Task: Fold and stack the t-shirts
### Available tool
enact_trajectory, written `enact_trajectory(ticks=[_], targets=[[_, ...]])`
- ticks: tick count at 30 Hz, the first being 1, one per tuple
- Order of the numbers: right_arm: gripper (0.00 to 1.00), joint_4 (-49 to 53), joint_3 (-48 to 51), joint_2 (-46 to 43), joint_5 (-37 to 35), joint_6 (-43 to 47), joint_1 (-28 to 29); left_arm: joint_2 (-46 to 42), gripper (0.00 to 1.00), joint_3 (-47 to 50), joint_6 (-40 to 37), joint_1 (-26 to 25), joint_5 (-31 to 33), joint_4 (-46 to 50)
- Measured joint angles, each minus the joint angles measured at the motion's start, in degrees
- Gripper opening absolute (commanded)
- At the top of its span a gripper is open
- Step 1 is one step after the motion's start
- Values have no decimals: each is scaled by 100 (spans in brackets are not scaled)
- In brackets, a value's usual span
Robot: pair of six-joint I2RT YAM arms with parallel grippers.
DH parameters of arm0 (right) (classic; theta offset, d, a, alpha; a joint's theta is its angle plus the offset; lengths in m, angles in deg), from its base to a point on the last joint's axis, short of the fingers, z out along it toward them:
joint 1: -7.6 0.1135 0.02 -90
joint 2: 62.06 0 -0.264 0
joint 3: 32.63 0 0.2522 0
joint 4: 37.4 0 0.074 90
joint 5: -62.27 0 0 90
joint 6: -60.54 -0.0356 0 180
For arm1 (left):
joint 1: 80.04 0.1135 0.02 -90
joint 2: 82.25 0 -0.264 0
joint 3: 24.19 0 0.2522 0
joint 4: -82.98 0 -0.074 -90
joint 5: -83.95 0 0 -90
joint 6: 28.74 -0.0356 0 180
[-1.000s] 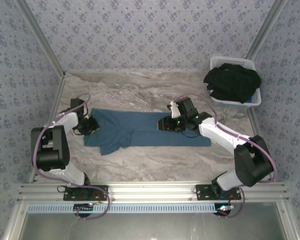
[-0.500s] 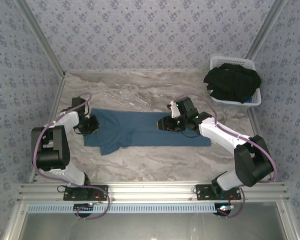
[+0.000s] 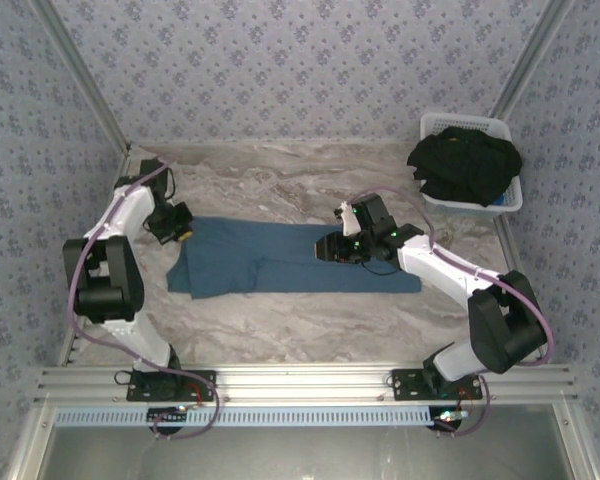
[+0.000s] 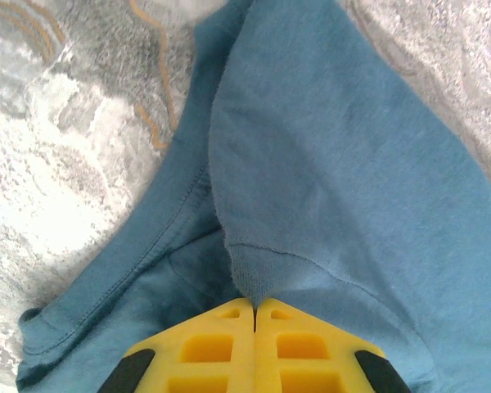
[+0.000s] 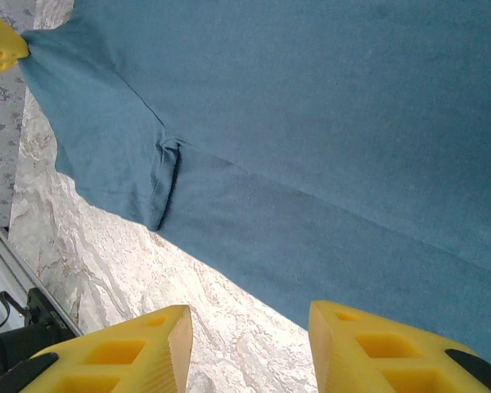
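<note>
Two wrist views | left gripper (image 4: 254, 304) clamps teal t-shirt (image 4: 335, 164) | right gripper (image 5: 247, 315) spread above it | top: black t-shirts (image 3: 465, 165) in basket (image 3: 450, 123)

The teal-blue t-shirt (image 3: 280, 262) is soft, matt knit cloth with stitched hems, on a smooth, faintly glossy tabletop (image 3: 280, 180) with a grey-and-tan marble look. The left claw (image 4: 254, 304) and right claw (image 5: 247, 315) have matt yellow moulded plastic fingers. The black t-shirts (image 3: 465, 165) are limp matt cloth in a white slatted plastic basket (image 3: 438, 125), and the near rails (image 3: 300, 382) are brushed metal.
</note>
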Motion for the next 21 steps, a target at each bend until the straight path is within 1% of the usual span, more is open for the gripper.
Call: enact_trajectory(ticks=[4,9,12,16,17,18,19,20,21], targets=[[44,0,0,4,0,0,0,461,0,-772,-7,-42,2,564],[44,0,0,9,2,0,0,1064,0,-1606,-81,-114,76,1019],[44,2,0,9,2,0,0,1325,0,-1799,-140,-136,199,1132],[43,2,0,9,0,0,0,1502,0,-1816,-225,-138,365,1097],[44,4,0,9,-2,0,-2,1539,4,-1816,-245,-140,424,1040],[43,7,2,9,-2,0,-7,1569,14,-1816,-275,-151,514,979],[44,9,4,9,-7,0,-15,1582,26,-1812,-306,-170,654,905],[44,7,11,9,-9,0,-35,1582,38,-1777,-308,-203,859,802],[44,9,33,2,-33,0,-74,1556,47,-1698,-352,-258,1139,667]])
